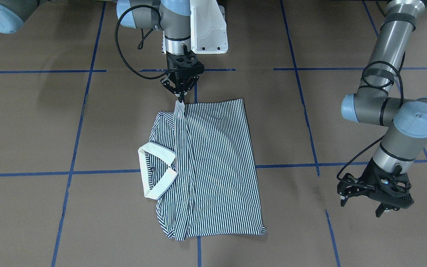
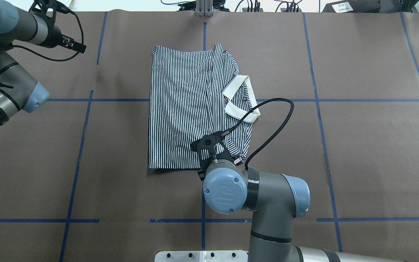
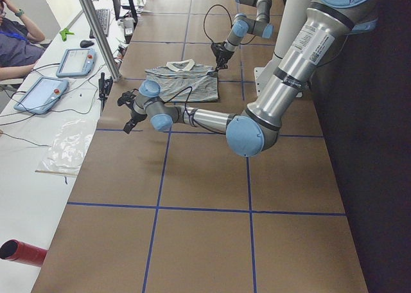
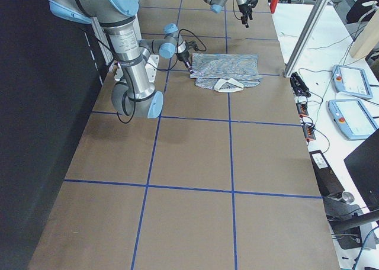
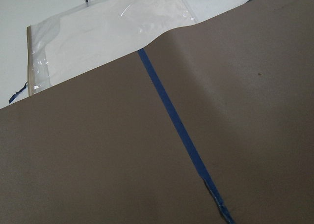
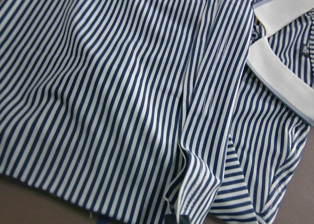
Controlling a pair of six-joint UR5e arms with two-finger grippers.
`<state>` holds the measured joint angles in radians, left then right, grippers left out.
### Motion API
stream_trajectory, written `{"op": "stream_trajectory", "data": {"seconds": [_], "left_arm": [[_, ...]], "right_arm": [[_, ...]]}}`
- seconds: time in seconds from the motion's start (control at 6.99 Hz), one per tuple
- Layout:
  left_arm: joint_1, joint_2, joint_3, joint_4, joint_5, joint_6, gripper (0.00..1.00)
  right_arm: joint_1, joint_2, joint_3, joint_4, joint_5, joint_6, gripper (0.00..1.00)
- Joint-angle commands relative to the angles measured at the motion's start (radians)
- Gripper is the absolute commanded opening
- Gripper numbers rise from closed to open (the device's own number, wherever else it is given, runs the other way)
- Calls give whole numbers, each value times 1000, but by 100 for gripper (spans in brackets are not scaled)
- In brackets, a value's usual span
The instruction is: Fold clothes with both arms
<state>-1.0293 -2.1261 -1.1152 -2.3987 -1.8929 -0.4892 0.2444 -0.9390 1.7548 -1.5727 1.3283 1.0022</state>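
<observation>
At the robot-side edge of the polo shirt (image 1: pixel 213 167), the right arm (image 1: pixel 176 37), jaws pinching a fold, should probably lift slowly and keep the layers aligned, while the left arm (image 1: pixel 399 144) hangs well apart with jaws spread.

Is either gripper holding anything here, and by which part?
The right gripper pinches the polo shirt at its robot-side edge, by the fold; the left gripper holds nothing.

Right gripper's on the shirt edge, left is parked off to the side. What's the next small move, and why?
Probably lift the right gripper slightly and draw the pinched edge slightly sideways, toward the left gripper. Its jaws look closed on a tented fold at the shirt's robot-side edge. The left gripper hangs open over bare table, well clear of the shirt.
</observation>
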Motion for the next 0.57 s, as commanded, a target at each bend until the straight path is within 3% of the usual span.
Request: {"op": "stream_trajectory", "data": {"seconds": [0.0, 0.43], "left_arm": [[0, 0, 0, 0, 0, -2, 100], [0, 0, 0, 0, 0, -3, 100]], "right_arm": [[41, 17, 26, 2, 5, -2, 0], [56, -100, 184, 2, 8, 22, 0]]}}
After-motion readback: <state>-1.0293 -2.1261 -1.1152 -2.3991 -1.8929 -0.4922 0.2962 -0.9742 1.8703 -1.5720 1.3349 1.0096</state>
